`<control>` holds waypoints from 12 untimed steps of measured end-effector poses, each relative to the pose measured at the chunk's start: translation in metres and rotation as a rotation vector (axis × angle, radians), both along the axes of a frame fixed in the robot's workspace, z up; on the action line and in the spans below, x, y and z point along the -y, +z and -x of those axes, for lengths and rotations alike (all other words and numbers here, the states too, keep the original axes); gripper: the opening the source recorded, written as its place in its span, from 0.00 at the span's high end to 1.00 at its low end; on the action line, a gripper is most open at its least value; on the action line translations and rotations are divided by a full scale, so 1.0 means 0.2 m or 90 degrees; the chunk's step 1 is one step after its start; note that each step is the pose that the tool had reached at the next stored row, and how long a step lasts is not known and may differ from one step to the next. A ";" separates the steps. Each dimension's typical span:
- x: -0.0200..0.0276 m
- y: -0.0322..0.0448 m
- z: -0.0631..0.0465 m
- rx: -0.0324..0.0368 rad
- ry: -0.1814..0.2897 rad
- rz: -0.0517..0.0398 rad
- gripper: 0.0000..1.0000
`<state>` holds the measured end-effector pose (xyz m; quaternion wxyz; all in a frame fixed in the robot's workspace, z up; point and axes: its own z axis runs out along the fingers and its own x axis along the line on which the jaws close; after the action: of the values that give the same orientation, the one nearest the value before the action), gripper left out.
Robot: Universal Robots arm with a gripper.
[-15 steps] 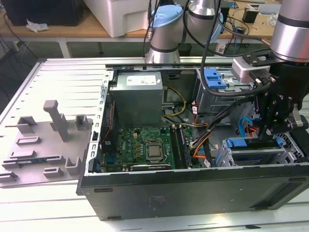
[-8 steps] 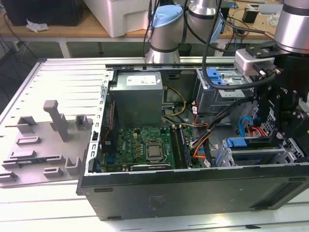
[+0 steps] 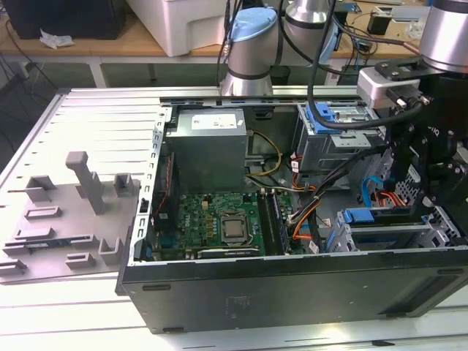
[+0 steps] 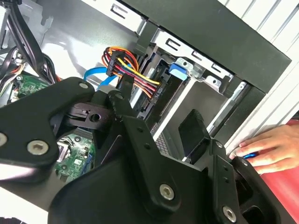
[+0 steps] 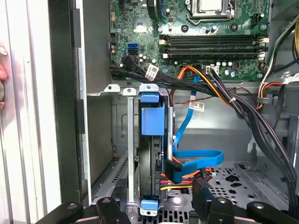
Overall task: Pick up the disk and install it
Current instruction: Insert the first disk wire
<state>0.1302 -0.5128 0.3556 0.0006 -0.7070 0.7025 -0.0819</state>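
Even overhead light, pale glare on the ribbed table (image 3: 88, 117), deep shadow inside the computer case (image 3: 292, 281), foreground linkage blurred.

Arm (image 3: 439, 146) lowered; claw (image 4: 187, 140) fingers parted.

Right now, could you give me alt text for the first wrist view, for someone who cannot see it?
Inside an open computer case, the disk, a flat drive in blue plastic rails seen edge-on, sits upright in a metal drive cage. Above it lies a green circuit board; a blue ribbon cable and black cable bundles cross nearby.
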 end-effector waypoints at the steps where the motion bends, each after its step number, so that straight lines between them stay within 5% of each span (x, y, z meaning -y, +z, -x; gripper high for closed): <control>1: 0.000 0.006 0.00 0.0000 0.000 -0.0001 0.34; 10: -0.001 0.039 0.00 0.0001 0.000 -0.0001 0.34; 12: -0.018 0.056 0.00 0.0003 0.000 0.0000 0.34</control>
<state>0.1301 -0.5092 0.3667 0.0007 -0.7070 0.7025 -0.0820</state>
